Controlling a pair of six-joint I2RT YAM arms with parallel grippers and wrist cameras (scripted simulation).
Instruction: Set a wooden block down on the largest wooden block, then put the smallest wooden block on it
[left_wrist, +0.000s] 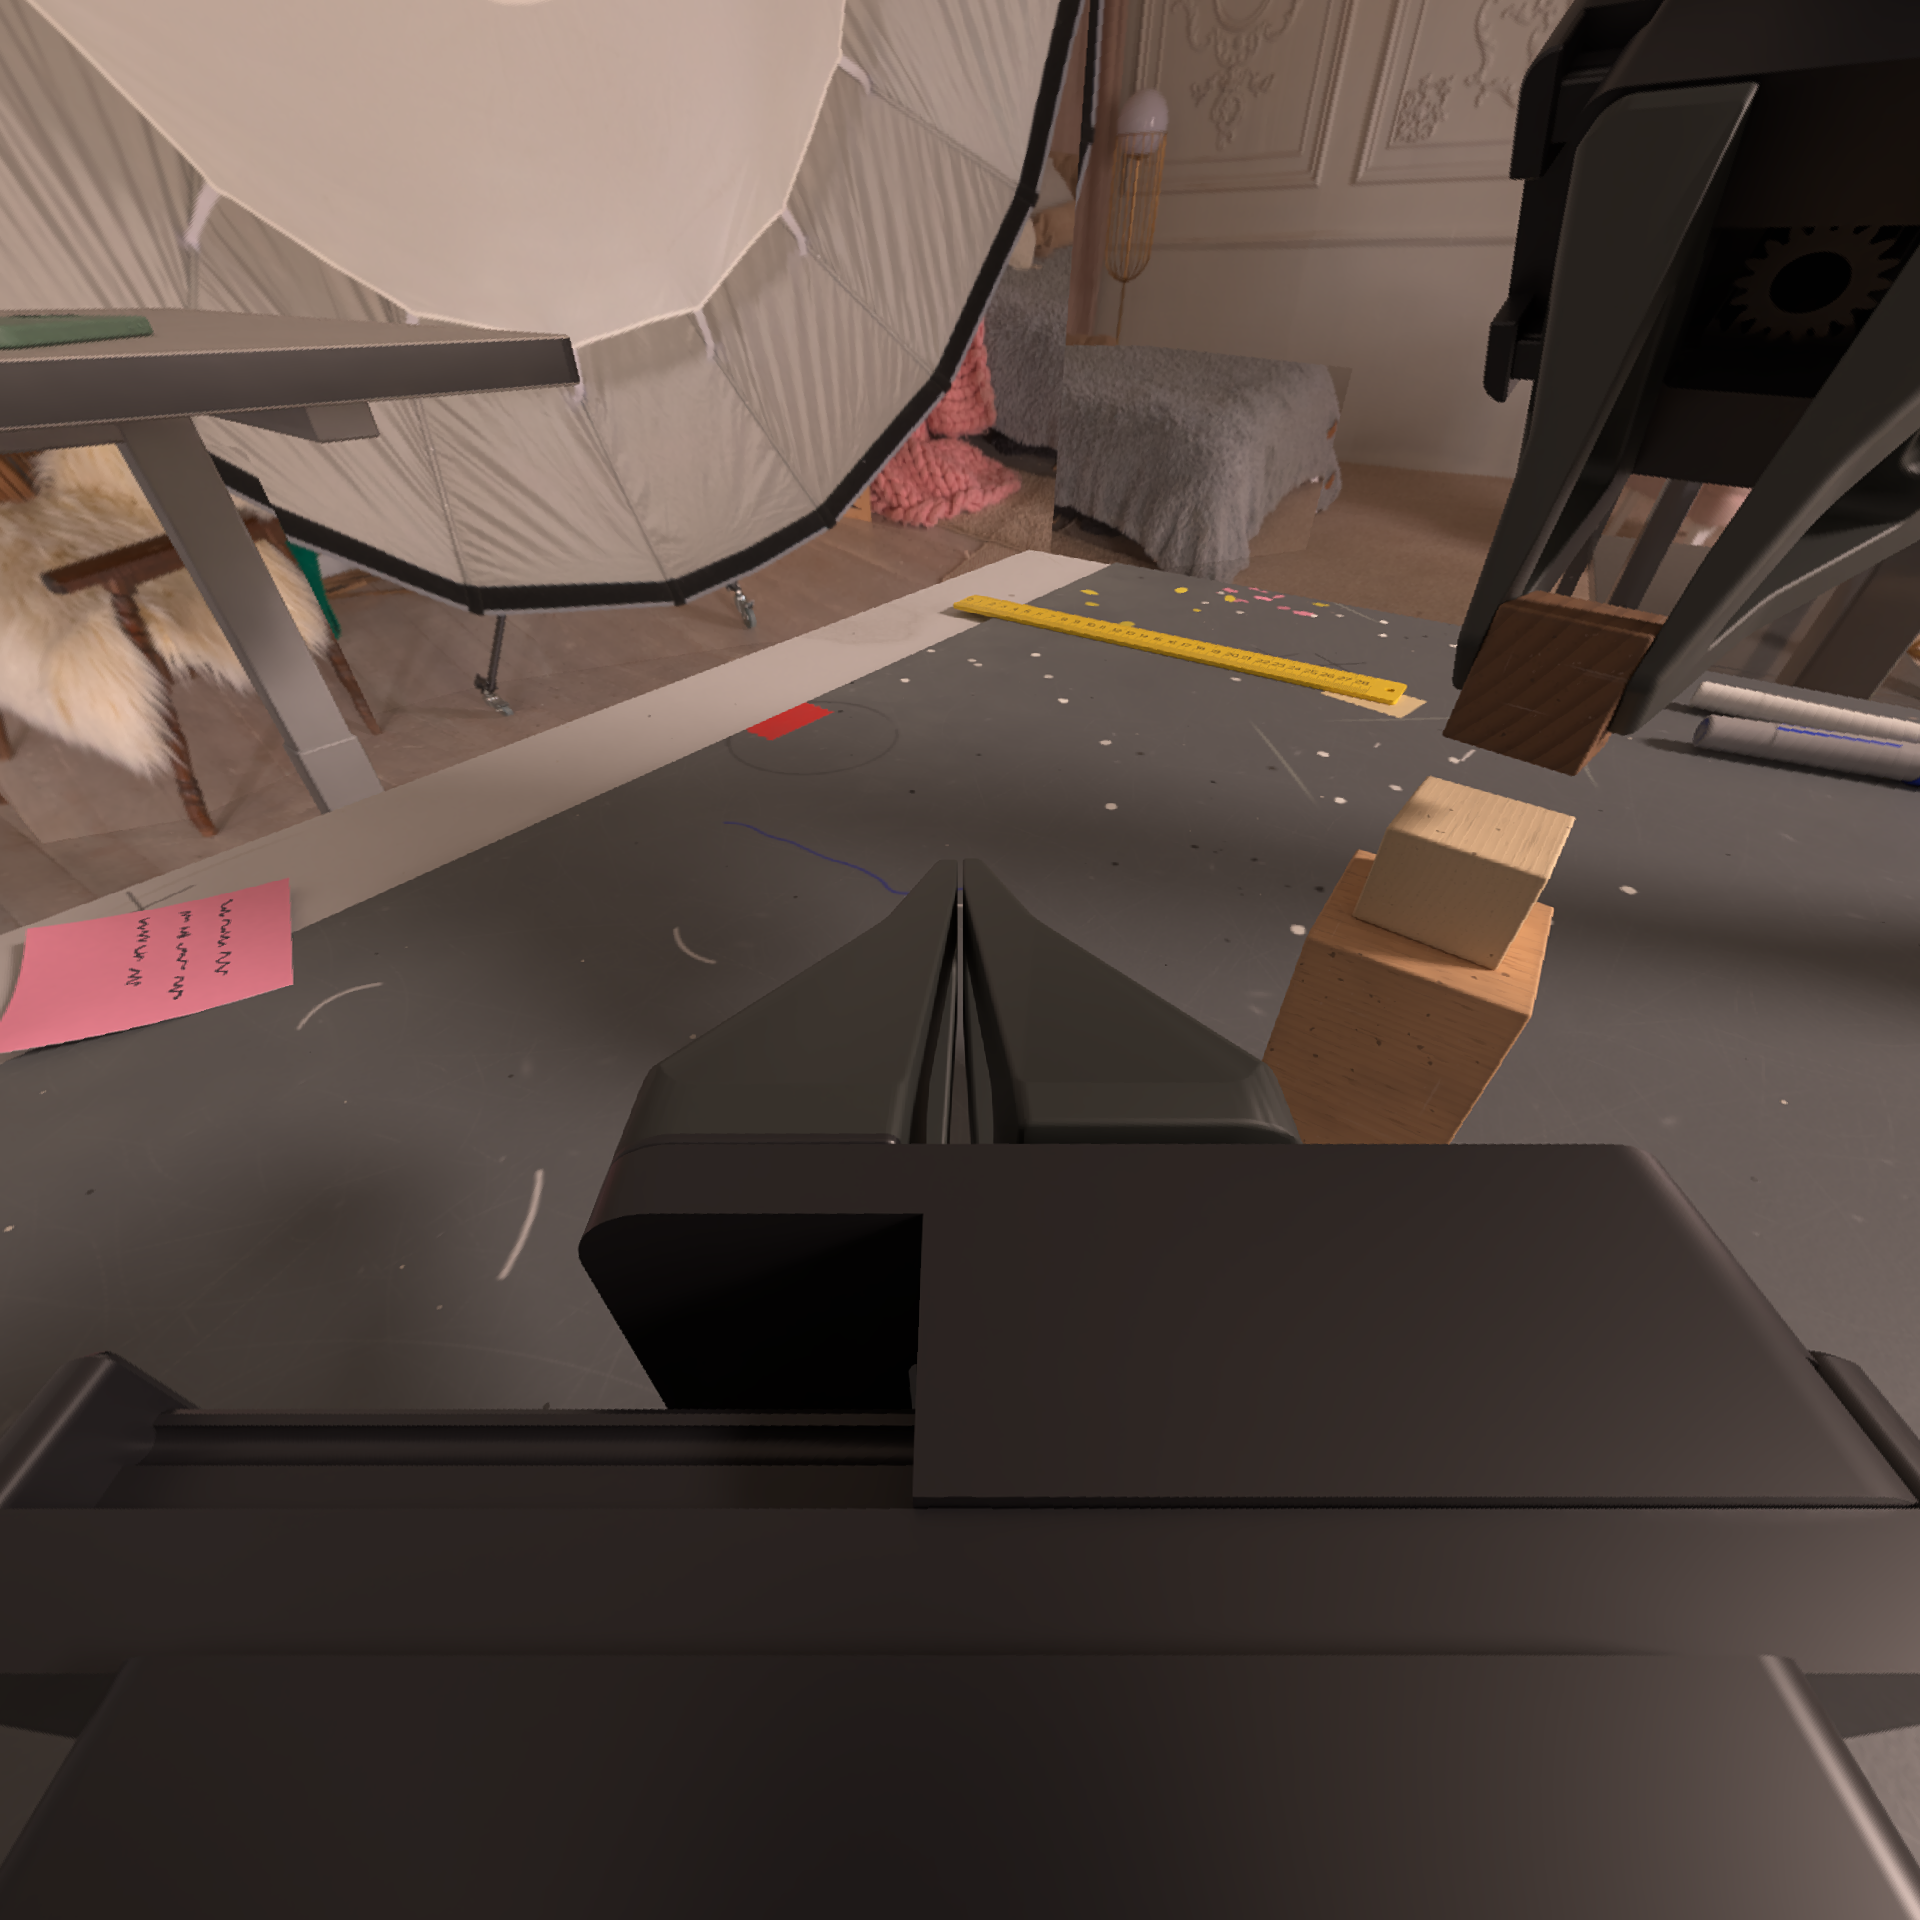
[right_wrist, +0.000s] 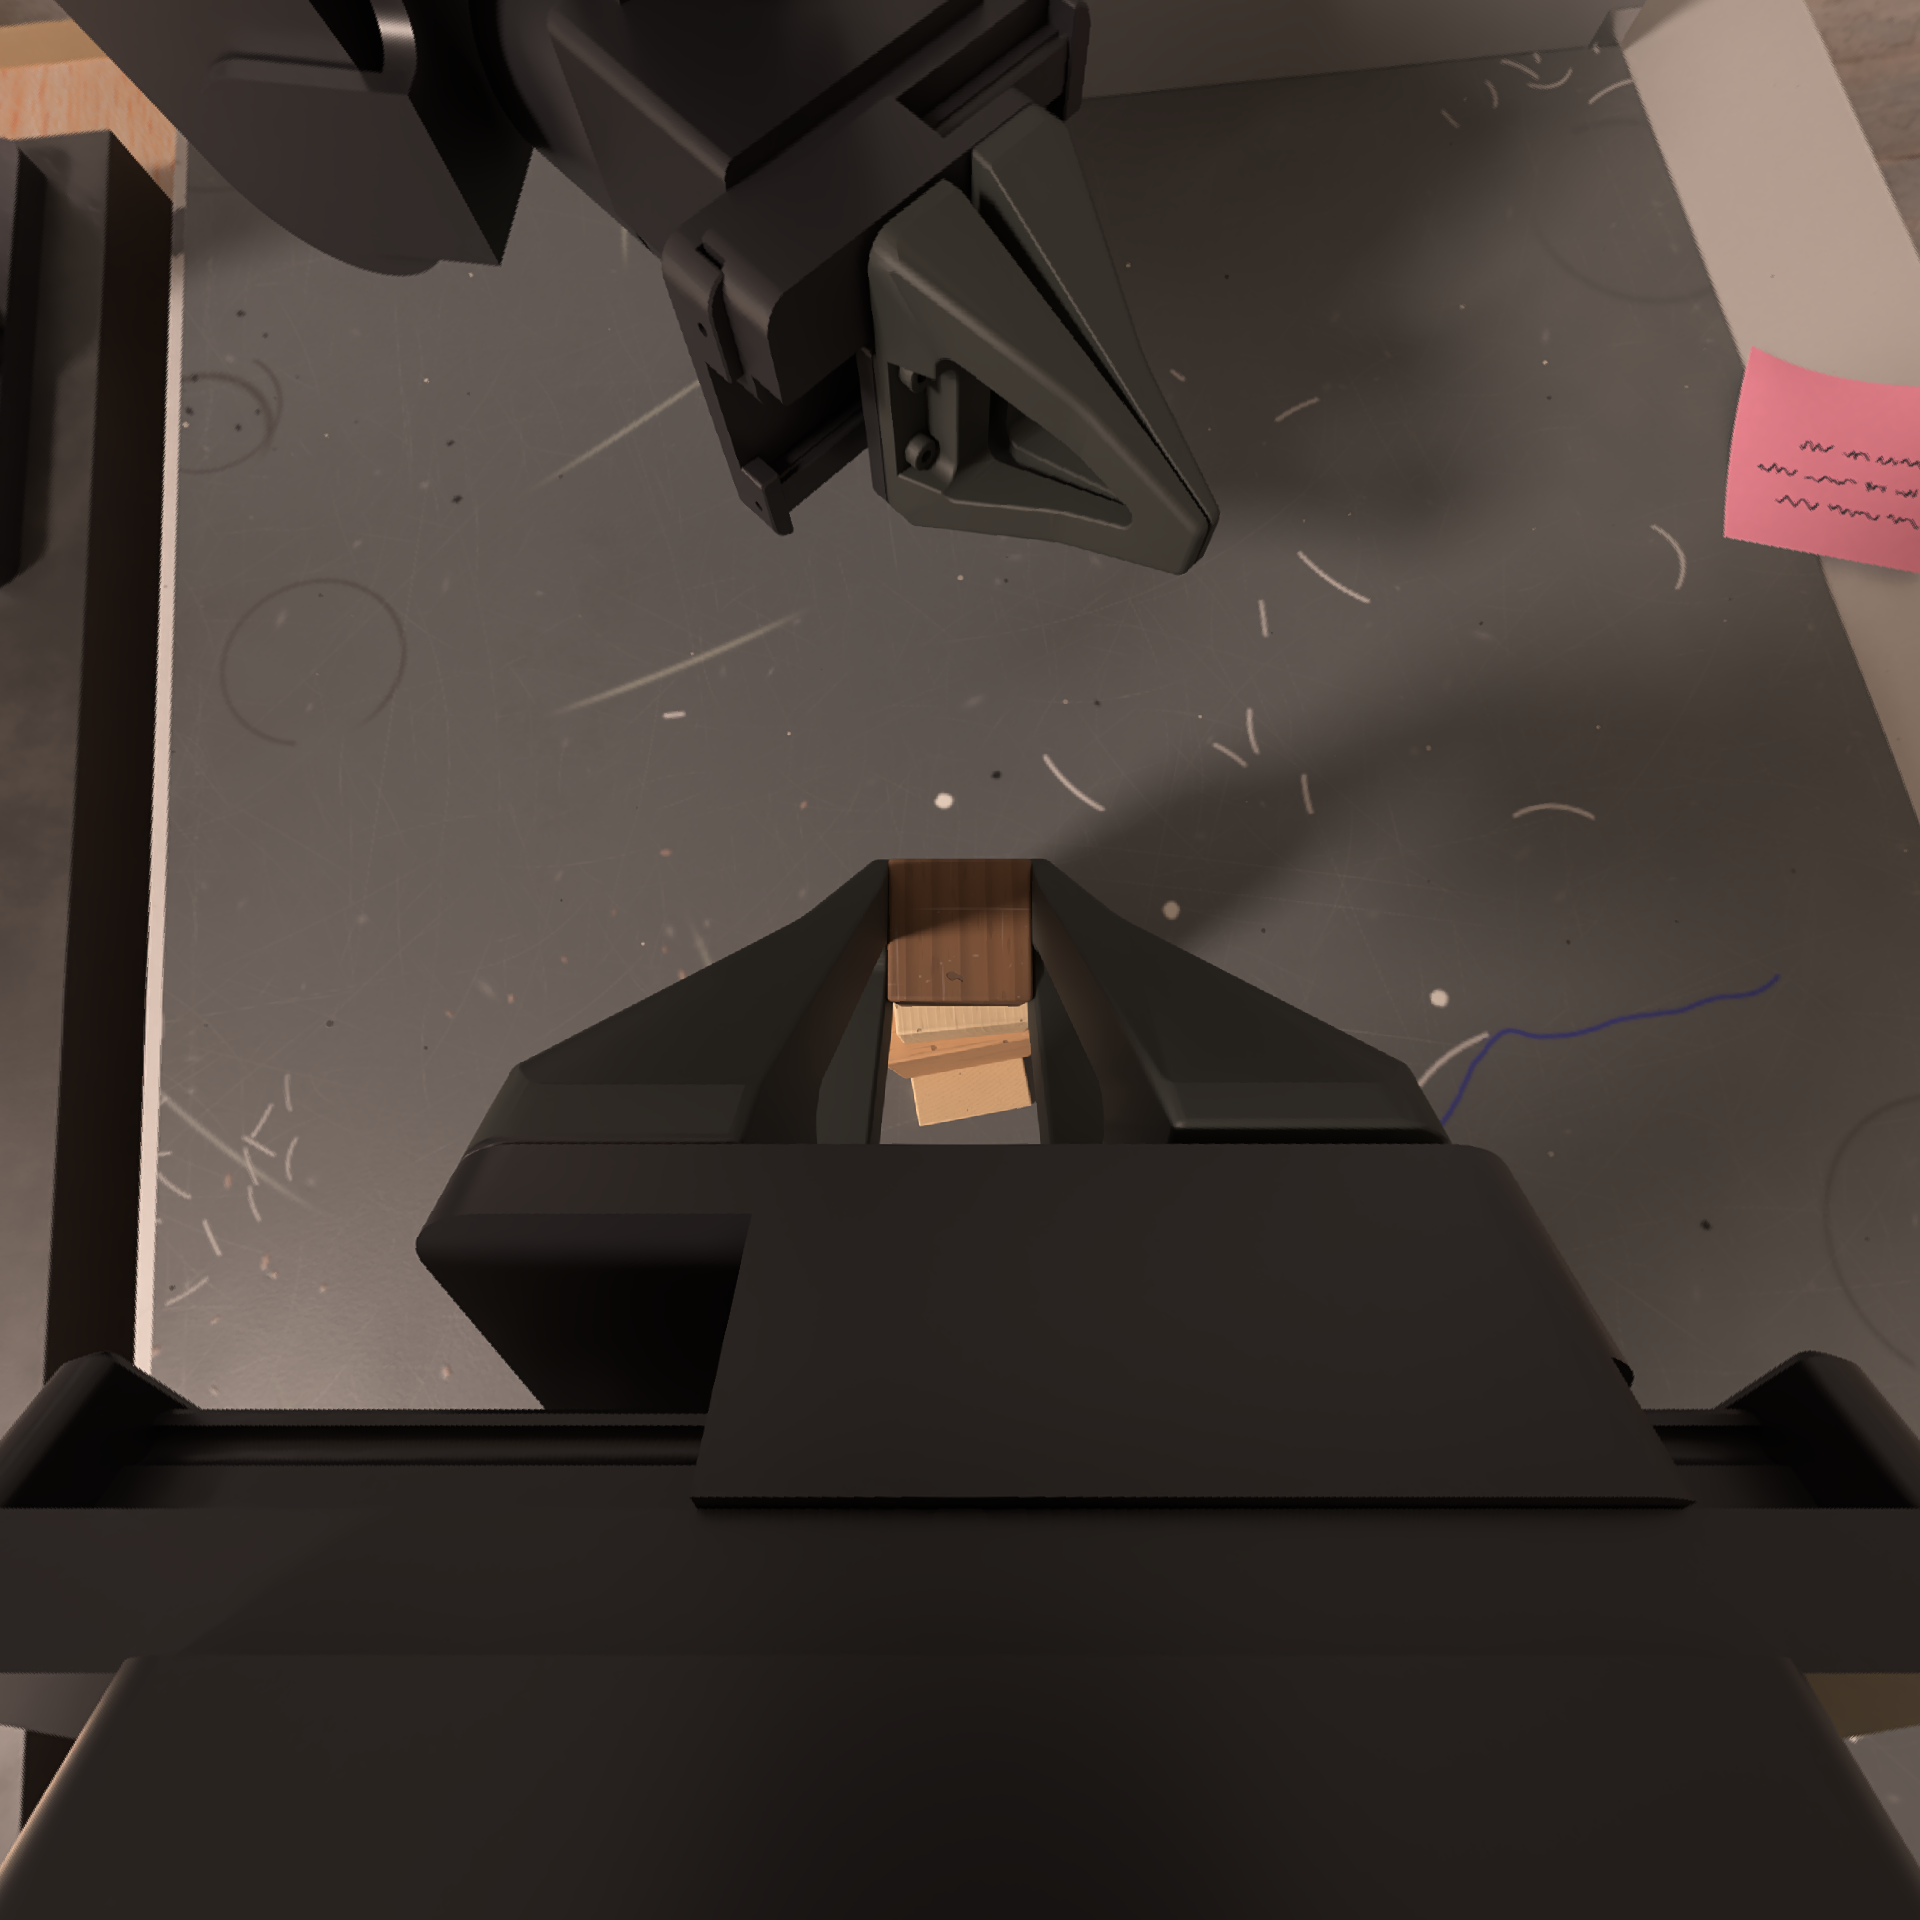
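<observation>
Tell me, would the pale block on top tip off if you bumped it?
Probably. The pale block sits turned and off-centre on the big block, its corner overhanging. It has flat sides, so it would likely slide or topple, not roll. It looks stiff and light.

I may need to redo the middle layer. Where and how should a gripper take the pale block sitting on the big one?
Grip the pale block from above, by two opposite upright sides. It sits turned askew on the largest block, so rotate the fingers to match. The right gripper holding the dark block hangs overhead.
</observation>
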